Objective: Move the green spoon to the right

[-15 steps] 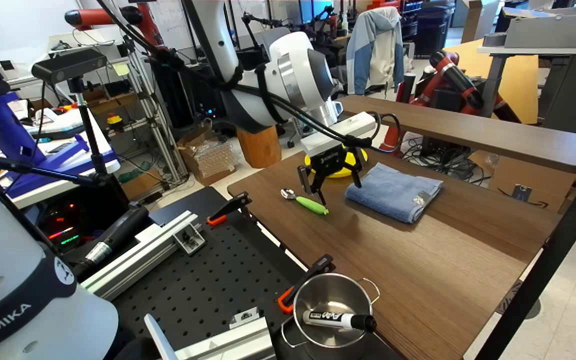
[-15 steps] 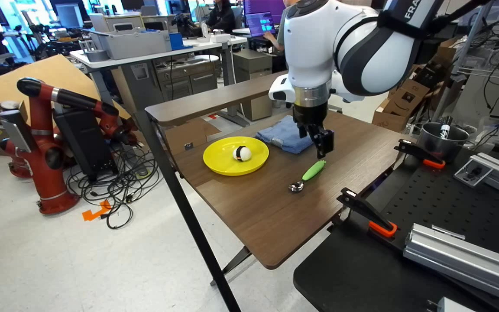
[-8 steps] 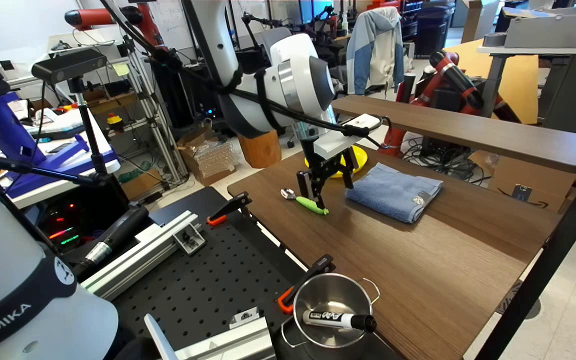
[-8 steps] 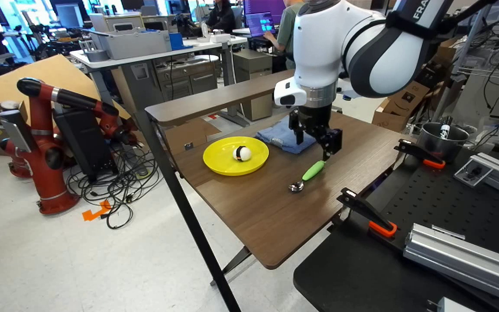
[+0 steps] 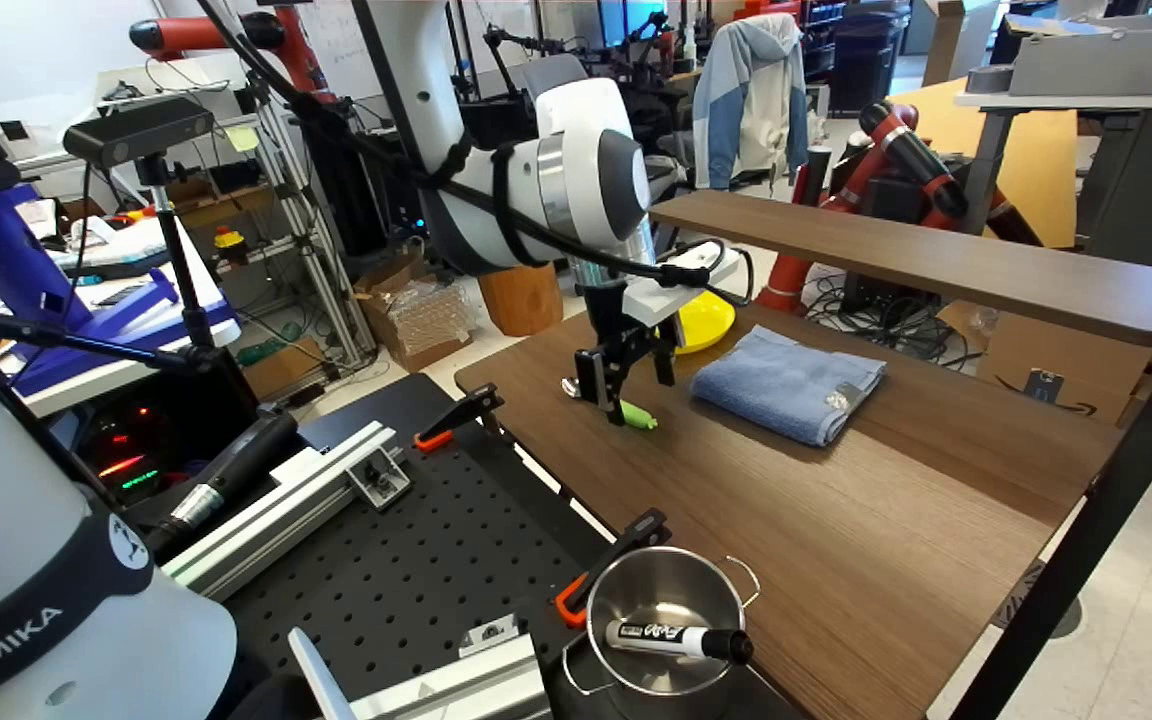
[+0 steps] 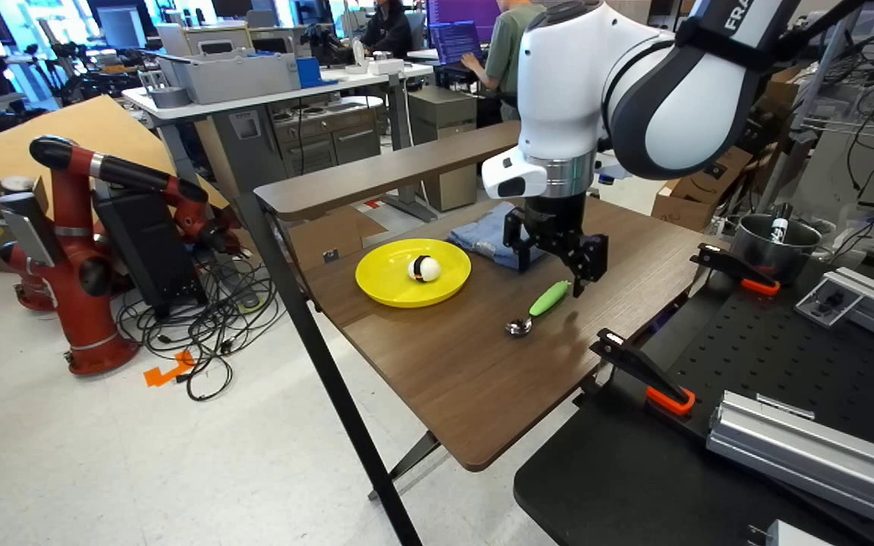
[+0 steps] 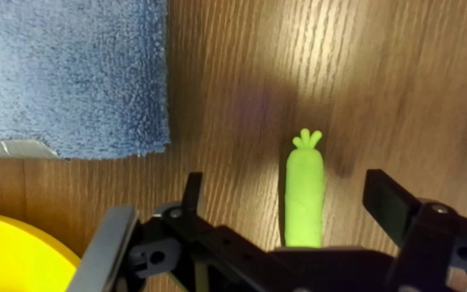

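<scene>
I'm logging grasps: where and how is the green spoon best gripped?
Probably take the green spoon by its slim, straight handle, from above, closing across its width: it lies on the table, and in the wrist view the open gripper straddles it.

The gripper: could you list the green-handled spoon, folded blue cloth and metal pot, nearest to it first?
In both exterior views, from the gripper:
1. Green-handled spoon: on the tabletop below it.
2. Folded blue cloth: upper left in the wrist view.
3. Metal pot: farthest, by the tabletop's edge, marker inside.
</scene>
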You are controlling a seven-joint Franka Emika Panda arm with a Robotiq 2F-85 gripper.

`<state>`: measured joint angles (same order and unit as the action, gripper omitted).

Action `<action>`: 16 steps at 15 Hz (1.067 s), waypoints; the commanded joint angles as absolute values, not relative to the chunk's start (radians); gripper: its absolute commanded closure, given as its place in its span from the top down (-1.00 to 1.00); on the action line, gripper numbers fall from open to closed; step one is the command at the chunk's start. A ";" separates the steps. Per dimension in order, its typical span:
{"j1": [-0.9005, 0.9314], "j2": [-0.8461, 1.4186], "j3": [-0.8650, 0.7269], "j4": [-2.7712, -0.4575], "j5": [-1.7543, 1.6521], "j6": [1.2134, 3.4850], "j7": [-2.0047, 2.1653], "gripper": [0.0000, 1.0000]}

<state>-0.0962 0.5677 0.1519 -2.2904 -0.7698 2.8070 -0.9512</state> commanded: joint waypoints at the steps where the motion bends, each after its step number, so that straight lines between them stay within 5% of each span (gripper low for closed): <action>1: -0.116 0.598 0.191 -2.270 -0.667 2.797 -1.060 0.50; 2: -0.113 0.603 0.194 -2.265 -0.642 2.793 -1.077 0.47; 12: -0.083 0.607 0.177 -2.233 -0.493 2.744 -1.161 -0.98; 16: -0.089 0.576 0.177 -2.254 -0.436 2.746 -1.142 -0.88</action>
